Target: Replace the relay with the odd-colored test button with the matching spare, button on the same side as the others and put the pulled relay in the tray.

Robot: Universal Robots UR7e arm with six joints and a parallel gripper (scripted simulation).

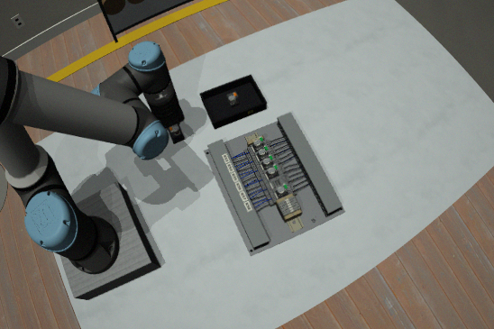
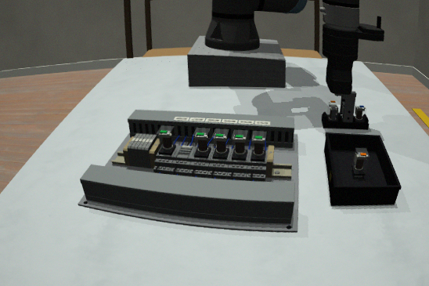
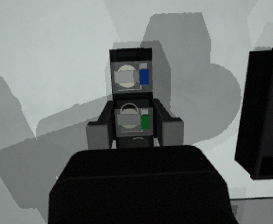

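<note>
My gripper (image 3: 133, 111) (image 2: 345, 121) is shut on the spare relay with the green button (image 3: 133, 121), which stands in the spare holder on the mat behind the tray. The gripper also shows in the exterior and top views (image 2: 347, 110) (image 1: 177, 134). A spare with a blue button (image 3: 132, 76) stands just beyond it in the holder, and one with an orange button (image 2: 333, 109) on the other side. The black tray (image 2: 367, 170) holds an orange-button relay (image 2: 361, 159) standing upright. In the panel (image 2: 196, 167), several relays with green buttons (image 2: 220, 135) stand in a row, with one empty socket (image 2: 184, 152) near the left end.
Grey wire ducts (image 2: 188, 194) run along the front and back of the relay row. The robot base block (image 2: 236, 63) stands at the far side of the mat. The tray's edge (image 3: 264, 110) is close on the right in the wrist view.
</note>
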